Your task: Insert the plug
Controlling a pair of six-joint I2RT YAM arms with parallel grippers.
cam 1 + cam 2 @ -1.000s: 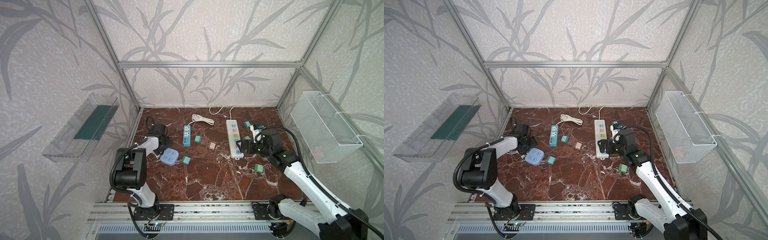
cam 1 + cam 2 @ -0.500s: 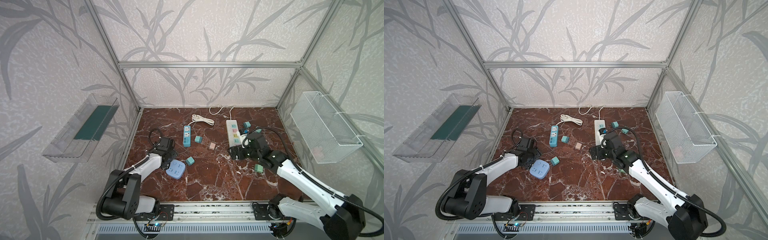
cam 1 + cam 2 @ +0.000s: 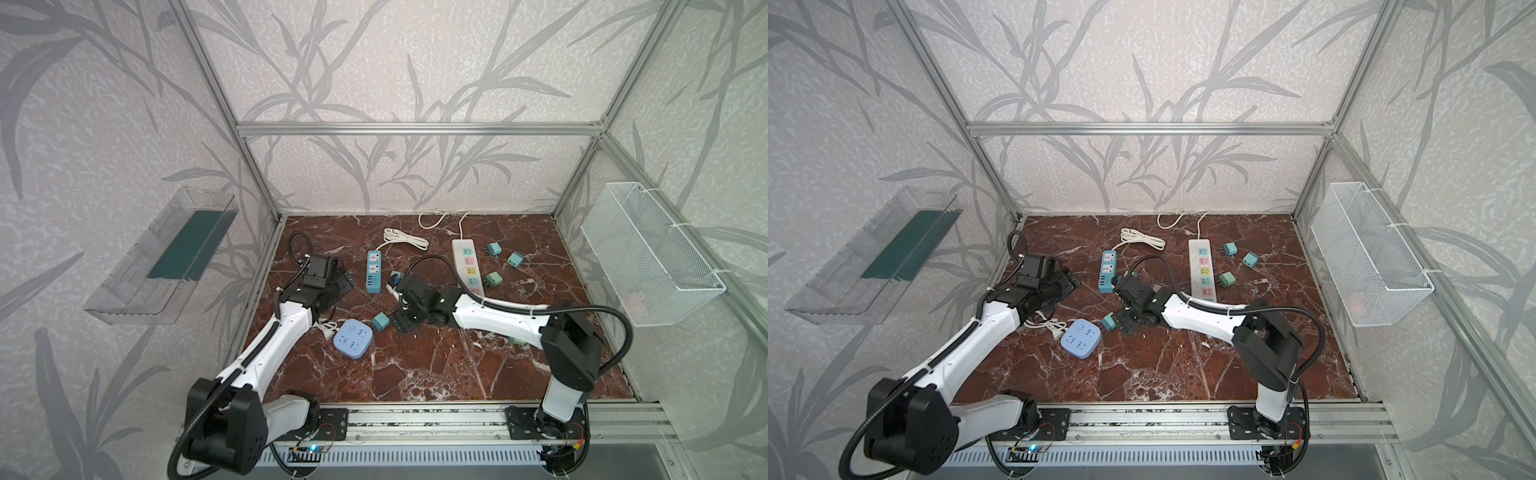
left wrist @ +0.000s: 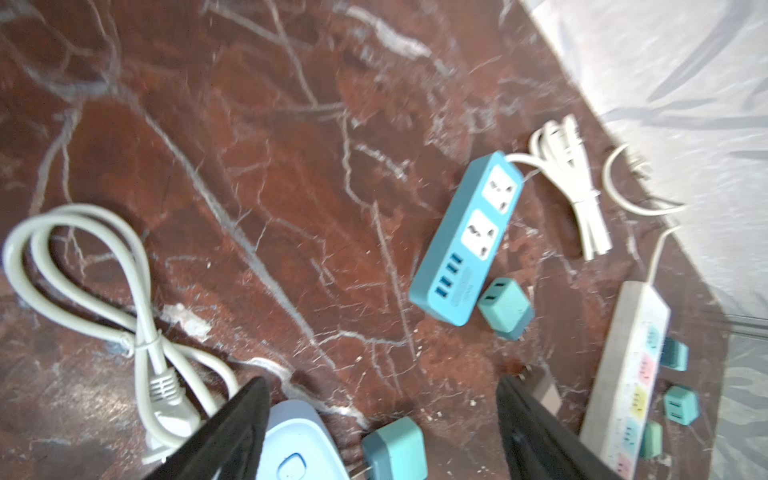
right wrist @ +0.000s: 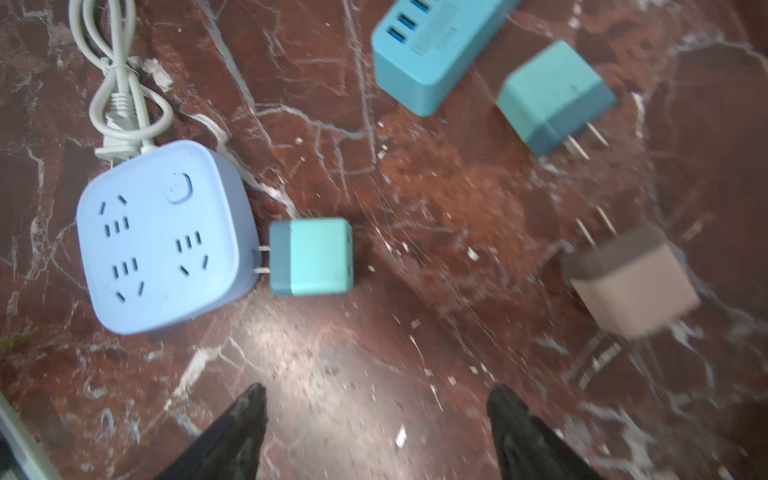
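Three power strips lie on the marble tabletop [image 3: 419, 370], which is fenced at the back and both sides by walls and aluminium frame posts [image 3: 258, 178]. Its front edge, toward the rail, is bare and gives the widest room.

The blue cube socket [image 3: 352, 341] sits left of centre. The blue USB strip [image 3: 373, 271] lies behind it and the long white strip [image 3: 468, 266] further right.

Six teal plugs [image 3: 493, 279] show in a top view, three of them just beside the white strip. One pinkish-brown plug [image 5: 631, 282] lies near the right gripper [image 5: 376, 390].

The nearest teal plug [image 5: 309, 256] lies on its side with its prongs against the cube's wall, not in any socket. The right gripper is released, fingers apart over bare marble just short of that plug.

The left gripper [image 4: 382, 382] is likewise spread and holds nothing, behind the cube. The cube's looped cord [image 4: 137, 299] lies between them. One bundled white cord [image 3: 405, 239] crowds the back edge.
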